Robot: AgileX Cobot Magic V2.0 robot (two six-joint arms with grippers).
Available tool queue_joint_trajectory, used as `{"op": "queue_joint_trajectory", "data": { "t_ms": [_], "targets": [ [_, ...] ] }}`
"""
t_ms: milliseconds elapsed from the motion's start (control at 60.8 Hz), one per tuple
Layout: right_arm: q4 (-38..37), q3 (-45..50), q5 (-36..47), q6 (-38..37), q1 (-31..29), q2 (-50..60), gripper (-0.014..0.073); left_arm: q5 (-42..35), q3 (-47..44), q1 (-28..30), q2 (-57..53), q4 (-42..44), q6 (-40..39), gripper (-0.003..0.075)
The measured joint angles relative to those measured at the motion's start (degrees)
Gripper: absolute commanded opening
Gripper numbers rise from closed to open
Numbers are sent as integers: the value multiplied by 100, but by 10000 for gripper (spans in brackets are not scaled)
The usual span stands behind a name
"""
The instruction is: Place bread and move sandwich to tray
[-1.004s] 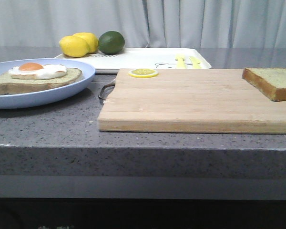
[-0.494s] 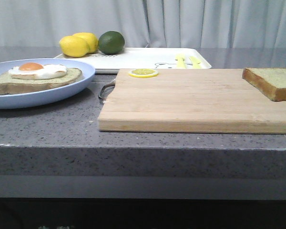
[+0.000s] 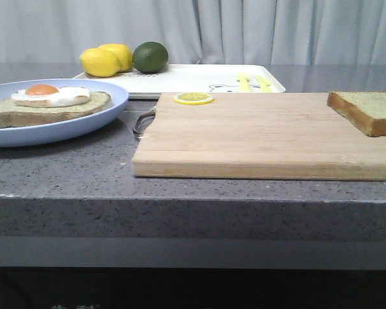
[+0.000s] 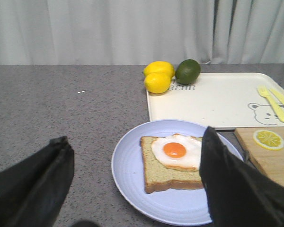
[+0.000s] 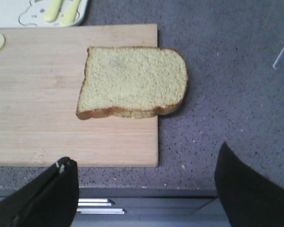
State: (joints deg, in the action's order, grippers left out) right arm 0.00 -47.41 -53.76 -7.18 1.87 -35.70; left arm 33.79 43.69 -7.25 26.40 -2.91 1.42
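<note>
Item 1, bread (image 5: 132, 81): plain slice lying flat at the right end of the cutting board (image 3: 264, 132), one end overhanging the board's right edge onto the desk (image 3: 83, 167). Nothing holds it.

Item 2, sandwich (image 4: 173, 161): egg-topped slice on the blue plate (image 4: 132, 189), well in from the desk's left edge, just left of the board.

Item 3, tray (image 4: 217, 101): white, toward the far edge behind the board, with two lemons (image 3: 106, 59) and a lime (image 3: 150, 56) at its far left corner and a yellow fork print at the right.

Item 4, left gripper (image 4: 132, 184): fingers spread wide, empty, above the plate.

Item 5, right gripper (image 5: 144, 189): fingers spread wide, empty, on the near side of the bread.

Hazards for you: the overhanging slice may tip or slide off the board if pinched off-centre. The egg looks loose and could slip during stacking or carrying. The fruit leaves your set-down room mostly on the tray's middle and right.
</note>
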Motion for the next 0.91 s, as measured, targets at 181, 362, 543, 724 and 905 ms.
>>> {"op": "queue_joint_trajectory", "data": {
  "t_ms": [181,362,543,724,905],
  "targets": [
    [88,-621,-830,0,0,-945,602,-28,0,-391,0,0,0,544],
    [115,-1219,-1201,83,0,-1996,602,-51,0,-496,0,0,0,544],
    [173,-1663,-1426,190,-297,-2810,570,-71,0,-496,0,4,0,544],
    [771,-1770,-1613,661,-1591,-3326,514,-85,0,-496,0,4,0,544],
    [2296,-1779,-1623,1531,-2927,-3652,507,-85,0,-496,0,4,0,544]
  ]
}}
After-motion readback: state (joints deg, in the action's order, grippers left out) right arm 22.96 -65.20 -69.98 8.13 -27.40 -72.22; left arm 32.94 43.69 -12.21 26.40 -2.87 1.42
